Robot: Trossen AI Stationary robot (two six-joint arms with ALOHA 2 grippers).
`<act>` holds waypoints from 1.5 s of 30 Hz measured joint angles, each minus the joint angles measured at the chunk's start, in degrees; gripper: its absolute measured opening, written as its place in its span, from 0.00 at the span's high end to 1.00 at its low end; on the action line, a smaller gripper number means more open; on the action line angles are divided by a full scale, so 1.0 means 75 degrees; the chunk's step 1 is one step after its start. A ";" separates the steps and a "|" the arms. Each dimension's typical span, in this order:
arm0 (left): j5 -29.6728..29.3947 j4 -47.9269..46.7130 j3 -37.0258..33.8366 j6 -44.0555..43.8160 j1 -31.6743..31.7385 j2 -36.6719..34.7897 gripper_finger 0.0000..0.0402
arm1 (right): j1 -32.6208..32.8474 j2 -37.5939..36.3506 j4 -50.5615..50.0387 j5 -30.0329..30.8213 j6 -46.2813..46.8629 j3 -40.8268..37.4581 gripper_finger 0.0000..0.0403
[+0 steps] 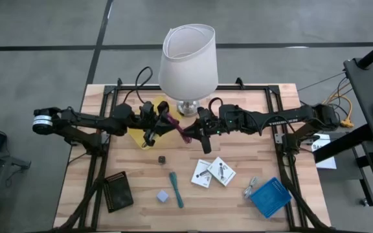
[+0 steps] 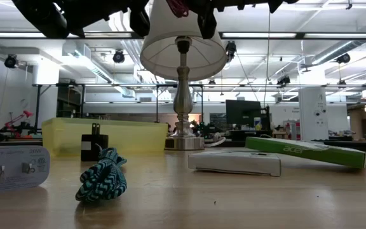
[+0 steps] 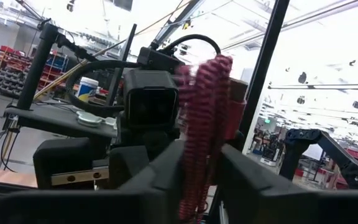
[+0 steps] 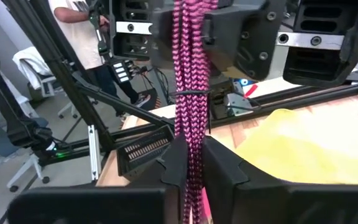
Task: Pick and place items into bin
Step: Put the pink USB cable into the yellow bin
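1. The left gripper (image 1: 159, 129) and the right gripper (image 1: 193, 134) meet in the air by the lamp (image 1: 188, 61), above the table (image 1: 238, 194).
2. Both pinch 1 pink braided cable (image 4: 190, 93), 1 from each end.
3. The yellow bin (image 1: 138, 137) sits just under the left gripper.
4. 2 white cards (image 1: 214, 172), a teal cable (image 1: 175, 189), a dark cube (image 1: 162, 158), a lavender cube (image 1: 163, 196), a dark flat case (image 1: 118, 190) and a blue box (image 1: 270, 195) lie on the table nearer the front.
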 joint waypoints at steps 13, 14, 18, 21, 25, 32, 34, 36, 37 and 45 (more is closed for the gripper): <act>0.0117 -0.1749 -0.0009 -0.0028 0.0067 -0.0196 0.97 | 0.0000 -0.0003 -0.2331 -0.1966 0.0537 0.0006 0.81; 0.0117 -0.2235 -0.0009 -0.0012 0.0108 -0.0278 0.97 | -0.0003 0.0000 -0.2595 -0.1975 0.0537 0.0006 0.80; -0.0105 -0.4168 -0.0010 -0.0047 0.0276 -0.0582 0.96 | -0.0006 0.0000 -0.3427 -0.1976 0.0532 0.0006 0.81; -0.0817 -0.5269 -0.0012 -0.0018 0.0318 -0.0876 0.96 | -0.0001 0.0000 -0.3750 -0.1978 0.0516 0.0000 0.82; -0.2215 -0.6565 -0.0012 -0.0018 0.0321 -0.1317 0.96 | -0.0003 0.0000 -0.3798 -0.1975 0.0514 0.0000 0.83; -0.4459 -0.7980 -0.0009 0.0022 0.0321 -0.2261 0.96 | -0.0006 0.0000 -0.3772 -0.1947 0.0491 0.0000 0.82; -0.5166 -0.8342 -0.0009 0.0171 0.0321 -0.2525 0.96 | -0.0003 0.0000 -0.3772 -0.1848 0.0472 0.0000 0.81; -0.5866 -0.8624 -0.0006 0.0323 0.0321 -0.2719 0.96 | -0.0003 0.0000 -0.3770 -0.1761 0.0455 0.0000 0.81; -0.6152 -0.8775 -0.0003 0.0374 0.0321 -0.2780 0.96 | -0.0003 0.0000 -0.3772 -0.1742 0.0452 0.0000 0.81; -0.7067 -0.9438 -0.0003 0.0847 0.0318 -0.2987 0.96 | -0.0006 0.0000 -0.3766 -0.1577 0.0449 0.0000 0.84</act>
